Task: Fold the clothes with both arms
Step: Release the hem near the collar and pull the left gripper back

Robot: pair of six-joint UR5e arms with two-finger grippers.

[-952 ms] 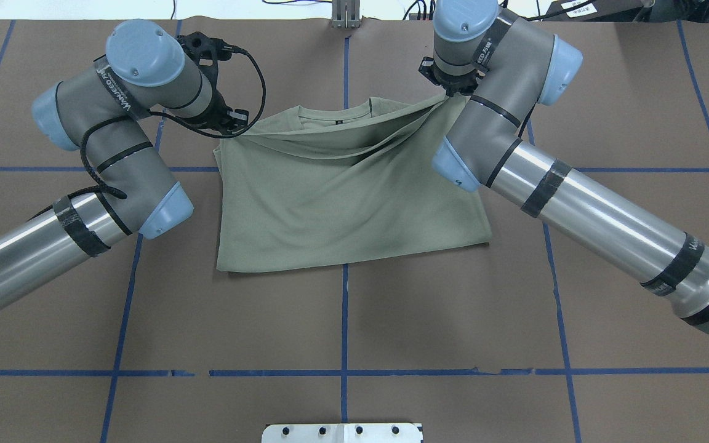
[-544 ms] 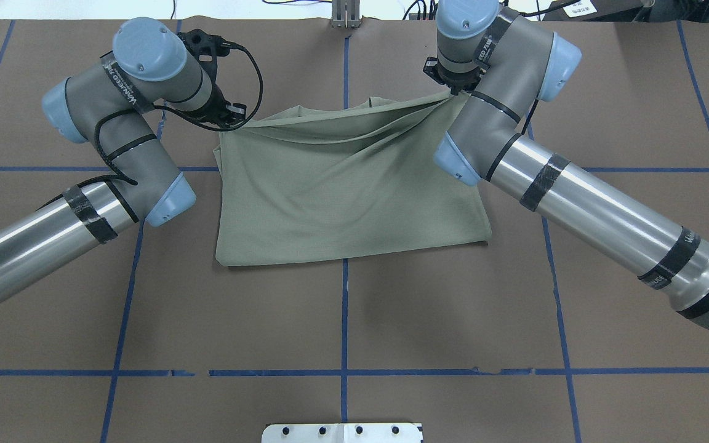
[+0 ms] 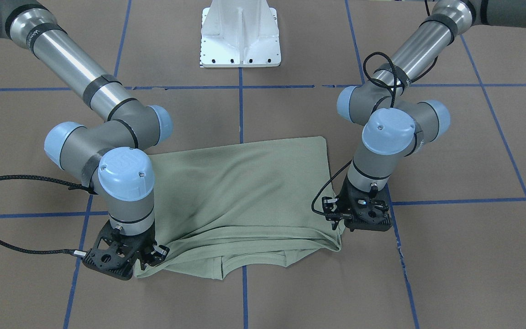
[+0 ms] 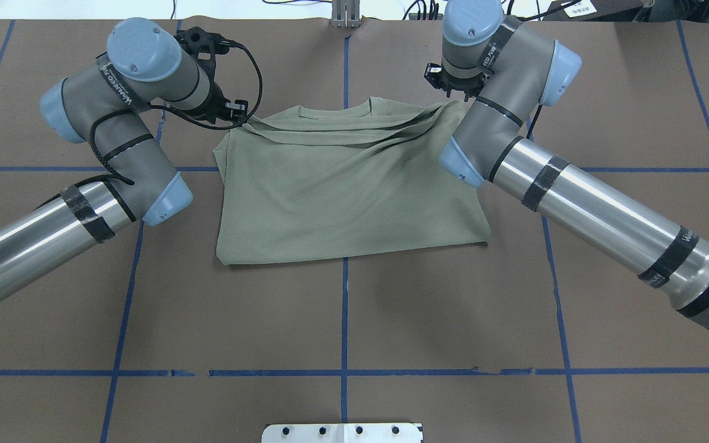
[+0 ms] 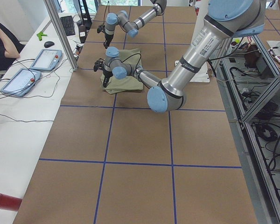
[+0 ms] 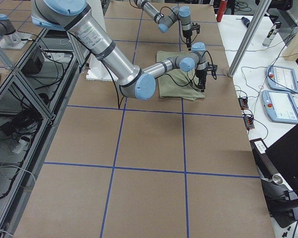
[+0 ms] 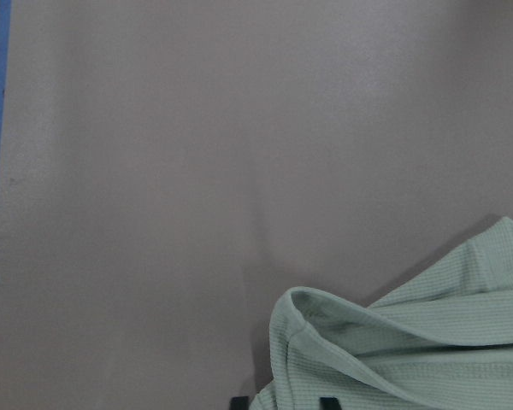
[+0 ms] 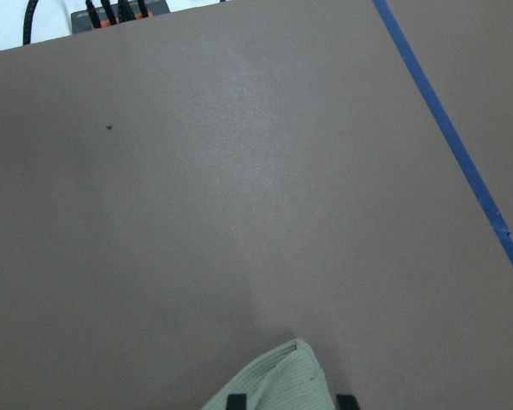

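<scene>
The pale sage-green shirt (image 4: 348, 197) lies folded on the brown table, its round neck at the far edge; it also shows in the front view (image 3: 244, 192). My left gripper (image 4: 236, 117) is letting go of the folded-over edge at the shirt's far left corner, low over the table (image 3: 340, 224). My right gripper (image 4: 453, 92) is letting go of the far right corner (image 3: 151, 260). In the left wrist view, cloth (image 7: 410, 350) sits between the fingertips. In the right wrist view, a cloth tip (image 8: 274, 376) sits between them too. Loose ridges run between the two grippers.
The white pedestal base (image 3: 240, 36) stands at the robot's side of the table. Blue tape lines (image 4: 343, 320) grid the brown cover. Beyond the far edge is a white bench with teach pendants (image 5: 44, 58) and a seated person (image 5: 0, 42).
Both grippers have carried the held edge farther from the robot and lowered it. The raised cloth has settled onto the shirt near the neck, which shows again.
</scene>
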